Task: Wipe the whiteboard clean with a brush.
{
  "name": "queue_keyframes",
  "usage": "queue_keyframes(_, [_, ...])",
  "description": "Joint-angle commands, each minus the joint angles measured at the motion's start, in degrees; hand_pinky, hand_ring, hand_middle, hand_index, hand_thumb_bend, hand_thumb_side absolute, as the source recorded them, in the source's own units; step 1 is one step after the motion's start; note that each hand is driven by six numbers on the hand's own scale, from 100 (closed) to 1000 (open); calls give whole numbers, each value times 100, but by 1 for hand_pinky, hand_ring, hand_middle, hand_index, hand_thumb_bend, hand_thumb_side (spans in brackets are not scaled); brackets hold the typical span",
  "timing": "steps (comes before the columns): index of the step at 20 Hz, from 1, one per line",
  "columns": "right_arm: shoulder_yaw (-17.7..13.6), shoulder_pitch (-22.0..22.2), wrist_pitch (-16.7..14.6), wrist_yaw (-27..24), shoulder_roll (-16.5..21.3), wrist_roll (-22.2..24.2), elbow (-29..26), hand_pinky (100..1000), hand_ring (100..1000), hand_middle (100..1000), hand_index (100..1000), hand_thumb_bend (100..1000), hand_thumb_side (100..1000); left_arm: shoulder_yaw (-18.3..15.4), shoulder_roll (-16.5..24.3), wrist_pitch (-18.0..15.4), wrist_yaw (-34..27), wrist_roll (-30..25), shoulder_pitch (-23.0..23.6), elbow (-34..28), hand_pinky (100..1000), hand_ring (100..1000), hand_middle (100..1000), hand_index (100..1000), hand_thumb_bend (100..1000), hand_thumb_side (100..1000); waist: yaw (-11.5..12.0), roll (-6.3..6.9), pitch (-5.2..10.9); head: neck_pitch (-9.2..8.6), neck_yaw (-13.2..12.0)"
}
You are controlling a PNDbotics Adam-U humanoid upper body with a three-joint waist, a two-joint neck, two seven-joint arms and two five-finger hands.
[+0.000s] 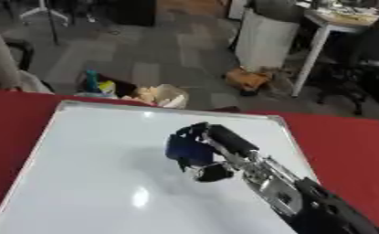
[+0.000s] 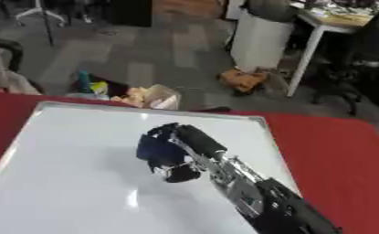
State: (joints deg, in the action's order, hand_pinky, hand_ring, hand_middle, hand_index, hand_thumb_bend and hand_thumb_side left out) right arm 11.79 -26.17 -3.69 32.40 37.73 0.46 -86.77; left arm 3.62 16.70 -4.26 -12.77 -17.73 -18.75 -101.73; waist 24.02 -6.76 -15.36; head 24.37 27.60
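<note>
A whiteboard with a silver frame lies flat on the red table and shows no marks that I can make out. My right hand reaches in from the lower right over the board's middle right. Its fingers are curled round a dark blue brush, which is held well above the white surface and casts a soft shadow to its left. My left hand shows in neither view.
Red tabletop surrounds the board on the right and left. Beyond the far edge lies grey floor with a bag of items, a white bin and a white desk leg.
</note>
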Motion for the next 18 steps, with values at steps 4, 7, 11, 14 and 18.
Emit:
queue_keyframes(4, [-285, -32, 165, -194, 295, -347, 403, 667, 713, 627, 799, 100, 308, -22, 163, -48, 26, -4, -102, -190, 443, 528, 572, 844, 742, 519, 102, 30, -54, -198, 233])
queue_keyframes(7, [-340, -39, 215, -260, 333, -488, 534, 664, 708, 622, 751, 100, 309, -22, 163, -60, 30, -13, -114, -225, 443, 529, 572, 844, 741, 520, 140, 34, -130, -258, 315])
queue_keyframes(11, [-379, -60, 248, -334, 356, -635, 638, 661, 705, 616, 737, 100, 316, -26, 168, -74, 27, -19, -127, -273, 442, 528, 572, 843, 741, 521, 178, 37, -221, -311, 445])
queue_keyframes(14, [-360, -82, 239, -333, 331, -673, 730, 660, 703, 614, 736, 100, 323, -22, 164, -76, 30, -30, -136, -292, 442, 528, 572, 844, 740, 522, 189, 37, -280, -321, 499])
queue_keyframes(18, [-352, -105, 235, -298, 293, -695, 913, 653, 701, 612, 738, 100, 330, -20, 161, -82, 44, -42, -146, -304, 442, 528, 572, 844, 738, 524, 204, 34, -345, -333, 518])
